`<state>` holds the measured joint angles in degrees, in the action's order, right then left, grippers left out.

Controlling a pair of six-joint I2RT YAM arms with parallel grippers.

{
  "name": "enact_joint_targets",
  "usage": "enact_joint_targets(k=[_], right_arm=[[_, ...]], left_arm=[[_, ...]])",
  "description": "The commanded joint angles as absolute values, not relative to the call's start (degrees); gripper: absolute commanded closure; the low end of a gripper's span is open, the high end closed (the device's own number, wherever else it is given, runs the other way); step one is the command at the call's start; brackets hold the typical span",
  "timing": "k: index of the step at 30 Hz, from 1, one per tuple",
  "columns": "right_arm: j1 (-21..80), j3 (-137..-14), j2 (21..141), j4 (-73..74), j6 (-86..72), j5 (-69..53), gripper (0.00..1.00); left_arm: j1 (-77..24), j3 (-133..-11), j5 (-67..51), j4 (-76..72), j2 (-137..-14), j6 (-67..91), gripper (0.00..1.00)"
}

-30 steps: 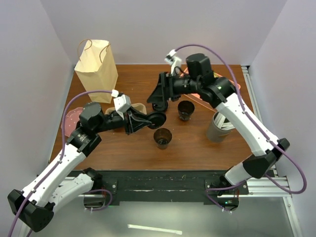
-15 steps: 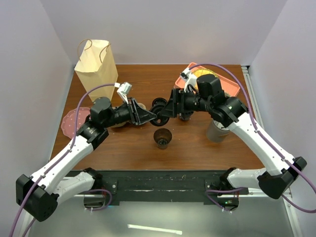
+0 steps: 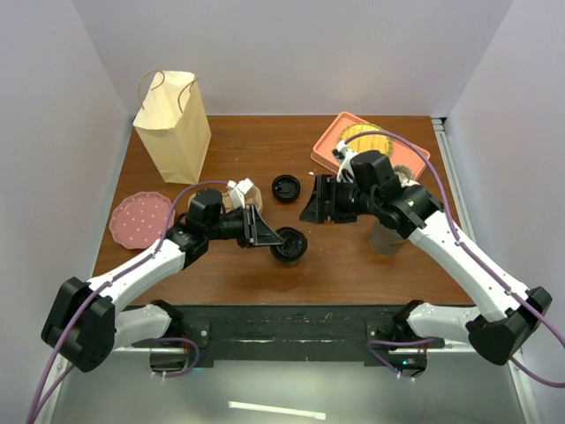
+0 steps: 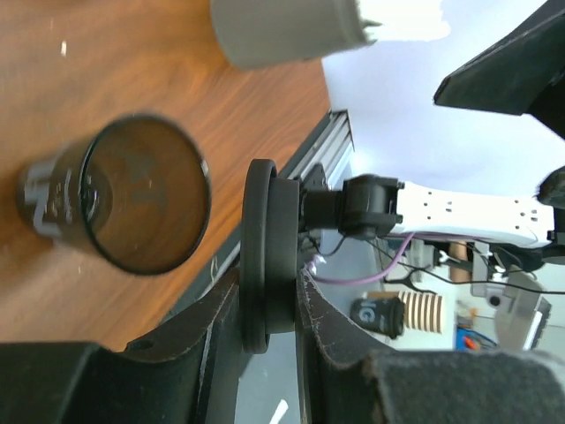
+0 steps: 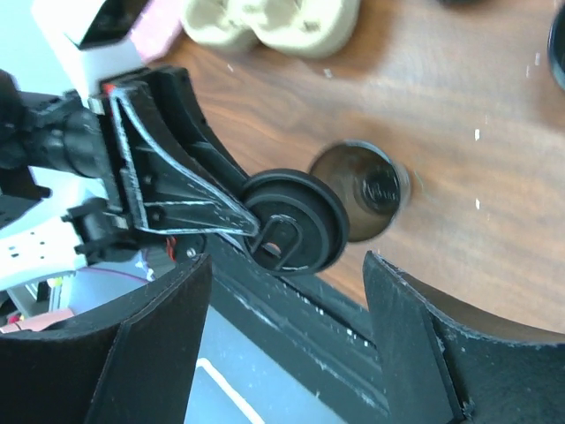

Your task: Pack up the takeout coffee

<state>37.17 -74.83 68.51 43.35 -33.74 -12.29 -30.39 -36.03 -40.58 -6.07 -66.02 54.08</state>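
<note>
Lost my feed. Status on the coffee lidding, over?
Left end effector shut on lid, roughly level above open cup. Right end effector open, empty. Nothing between lid and cup.

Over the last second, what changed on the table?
The left gripper, shut on a black lid, carried it toward the near edge to the open black cup; the lid is roughly level over it, not seated. The right gripper, open, drew back rightward from the loose lid on the table. The paper bag, pink plate and grey cup stayed put.

Wooden table [image 3: 353,265]: paper bag [image 3: 172,124] 10 o'clock, pink plate [image 3: 139,218] 9, black lid [image 3: 285,187] centre, open black cup [image 4: 132,203] 6, orange tray [image 3: 328,143] 2, grey cup [image 3: 383,240] 4.
</note>
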Motion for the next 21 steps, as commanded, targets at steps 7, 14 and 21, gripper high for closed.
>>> enact_joint_targets(k=[7, 14, 21], right_arm=[[37.27, -66.8, 68.38, 40.34, -37.0, -19.69, 0.35], [40.77, -70.4, 67.5, 38.32, -26.3, -23.12, 0.51], [51.5, -70.14, 68.12, 35.08, -14.59, -12.92, 0.5]], left_arm=[[-30.15, -32.35, -44.57, -18.72, -64.07, 61.43, 0.76], [-30.15, -36.11, -40.78, -11.61, -64.95, 62.4, 0.76], [-30.15, -40.43, -39.73, -5.81, -66.09, 60.82, 0.76]])
